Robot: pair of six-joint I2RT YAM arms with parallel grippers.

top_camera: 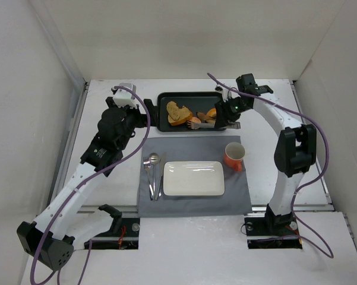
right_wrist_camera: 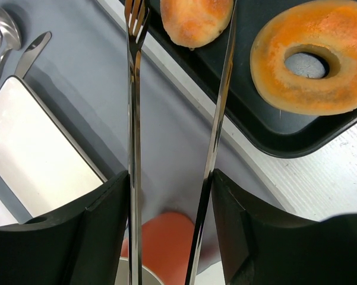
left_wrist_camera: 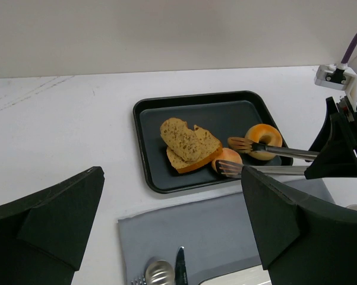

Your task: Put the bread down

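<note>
The bread (right_wrist_camera: 196, 21) is seen lying in the black tray (left_wrist_camera: 144, 155) at the far side of the counter, just beside the donut (right_wrist_camera: 273, 71) and near the toast slices (left_wrist_camera: 187, 142). Metal tongs (right_wrist_camera: 132, 119) are clamped between the fingers of the right tool (right_wrist_camera: 171, 202). Their tips are set to either side of the bread, with a gap visible on the forked side, so it is not judged to be pinched yet. The left tool (left_wrist_camera: 172, 237) is held spread and empty, left of the tray. The bread is judged light, soft and smooth-skinned, easily dented or squeezed out sideways. It is best taken across its widest middle, gently, before being carried, presumably, to the white plate (top_camera: 193, 178)
</note>
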